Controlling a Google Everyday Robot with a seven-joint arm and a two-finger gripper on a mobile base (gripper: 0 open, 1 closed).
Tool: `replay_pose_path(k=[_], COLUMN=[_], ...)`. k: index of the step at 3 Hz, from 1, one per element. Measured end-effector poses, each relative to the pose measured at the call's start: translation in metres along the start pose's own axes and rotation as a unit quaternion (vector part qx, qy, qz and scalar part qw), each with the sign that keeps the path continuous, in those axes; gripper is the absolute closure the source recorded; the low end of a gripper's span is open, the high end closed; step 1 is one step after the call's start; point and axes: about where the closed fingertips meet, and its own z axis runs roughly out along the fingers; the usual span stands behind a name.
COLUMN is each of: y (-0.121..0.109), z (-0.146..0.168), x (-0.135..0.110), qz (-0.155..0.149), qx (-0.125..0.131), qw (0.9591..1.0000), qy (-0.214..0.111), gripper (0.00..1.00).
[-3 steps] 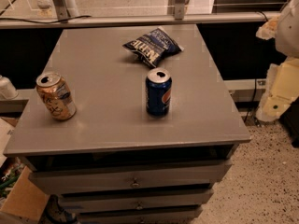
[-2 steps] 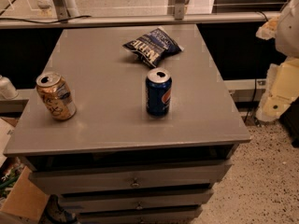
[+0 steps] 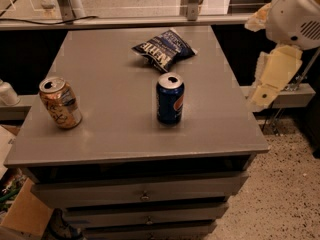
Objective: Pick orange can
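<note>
One big grey cabinet (image 3: 115,129) has three things on top. Off its right side hangs the robot's pale gripper (image 3: 270,81), far from the cans. It is open. A chip bag (image 3: 164,49) lies at the back. A blue can (image 3: 170,98) stands in the middle. The orange can (image 3: 60,103) stands by the left edge, untouched. Reaching, grabbing and lifting are all left to do.

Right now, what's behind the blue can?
A chip bag, apart from the blue can; the strip just behind the can is hidden. The gripper hangs right of the table.
</note>
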Motion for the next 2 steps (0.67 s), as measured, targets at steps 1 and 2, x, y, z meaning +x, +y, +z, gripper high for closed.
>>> replay_pose_path(k=[1,2], y=[-0.003,0.018], z=[0.007,0.007], x=[-0.055,-0.121], qz=[-0.025,-0.047], qx=[-0.016,-0.044], qw=[0.998,0.99], qy=[-0.057,-0.126], gripper=[0.0,0.0])
